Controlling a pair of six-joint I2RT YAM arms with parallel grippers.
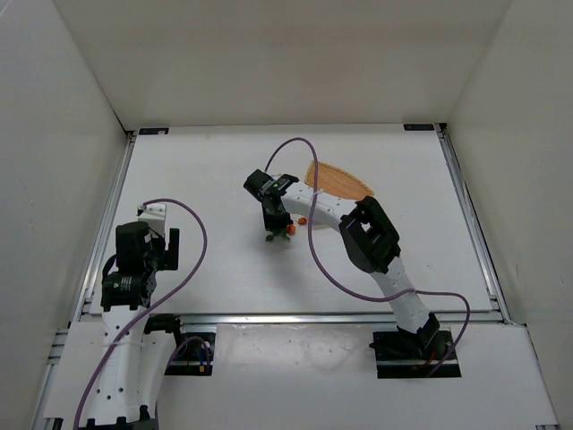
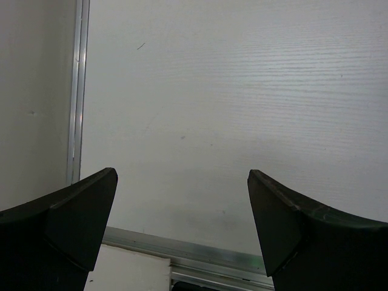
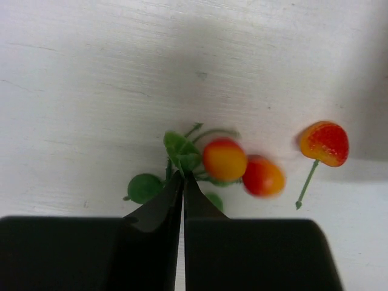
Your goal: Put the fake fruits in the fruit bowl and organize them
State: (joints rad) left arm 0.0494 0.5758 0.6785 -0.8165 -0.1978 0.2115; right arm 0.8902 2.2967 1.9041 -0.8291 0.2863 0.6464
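Observation:
My right gripper [image 3: 183, 177] is shut on the green stem and leaves of a sprig [image 3: 182, 151] that carries two red-orange berries [image 3: 224, 159]. The sprig hangs at the fingertips, close over the white table. A loose berry [image 3: 325, 143] with a thin green stem lies just to its right. In the top view the right gripper [image 1: 277, 226] holds the sprig [image 1: 278, 235] mid-table, with the loose berry [image 1: 303, 220] beside it. The tan-orange fruit bowl [image 1: 338, 182] lies behind, partly hidden by the right arm. My left gripper [image 1: 158, 240] [image 2: 182, 206] is open and empty near the table's left side.
White walls enclose the table on three sides. Aluminium rails [image 1: 295, 317] run along its edges; one also shows in the left wrist view [image 2: 182, 247]. A purple cable [image 1: 309, 233] loops over the table beside the right arm.

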